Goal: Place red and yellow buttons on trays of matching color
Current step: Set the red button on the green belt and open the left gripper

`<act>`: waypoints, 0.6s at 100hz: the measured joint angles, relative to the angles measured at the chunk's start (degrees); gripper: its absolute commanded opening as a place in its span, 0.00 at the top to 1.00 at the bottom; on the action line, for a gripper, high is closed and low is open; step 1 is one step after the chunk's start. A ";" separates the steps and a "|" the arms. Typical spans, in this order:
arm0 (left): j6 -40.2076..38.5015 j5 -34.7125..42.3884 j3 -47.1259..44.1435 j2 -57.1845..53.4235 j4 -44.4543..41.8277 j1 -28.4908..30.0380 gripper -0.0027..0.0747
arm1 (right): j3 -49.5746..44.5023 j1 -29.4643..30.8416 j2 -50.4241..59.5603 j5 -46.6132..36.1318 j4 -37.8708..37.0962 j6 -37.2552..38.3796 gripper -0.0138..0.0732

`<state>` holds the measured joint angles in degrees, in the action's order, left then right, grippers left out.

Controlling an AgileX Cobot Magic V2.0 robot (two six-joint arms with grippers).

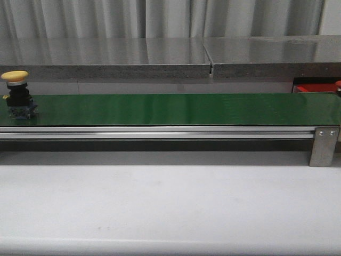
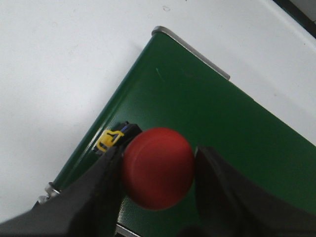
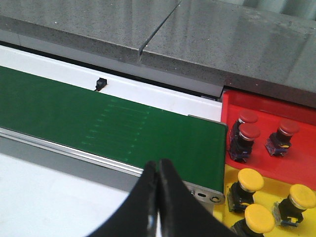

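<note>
Front view: a yellow button (image 1: 16, 94) stands upright at the left end of the green belt (image 1: 176, 109), which runs along the white desk (image 1: 170, 208). A sliver of the red tray (image 1: 315, 88) shows past the belt's right end.

Left wrist view: the left gripper (image 2: 159, 170) has its jaws clamped on a red button (image 2: 158, 168), over the belt near one end.

Right wrist view: the right gripper (image 3: 158, 185) has its jaws pressed together, holding nothing, over the belt's near edge. Beyond the belt's end, three red buttons (image 3: 247, 132) stand on the red tray and three yellow buttons (image 3: 251, 180) on the yellow tray (image 3: 270, 189) beside it.
</note>
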<state>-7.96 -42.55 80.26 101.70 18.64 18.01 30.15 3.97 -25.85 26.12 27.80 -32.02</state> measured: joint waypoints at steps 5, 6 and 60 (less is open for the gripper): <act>0.00 0.00 0.00 0.00 0.14 0.00 0.50 | 0.00 0.00 0.00 0.00 0.00 0.00 0.98; 0.00 0.00 0.00 0.00 0.14 0.00 0.47 | 0.00 0.00 0.00 0.00 0.00 0.00 0.98; 2.25 -1.17 0.11 -4.02 0.69 -0.05 0.34 | 0.00 0.00 0.00 0.00 0.00 0.00 0.98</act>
<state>-5.71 -43.73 80.37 97.67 19.32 17.96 30.15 3.97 -25.85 26.12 27.80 -32.02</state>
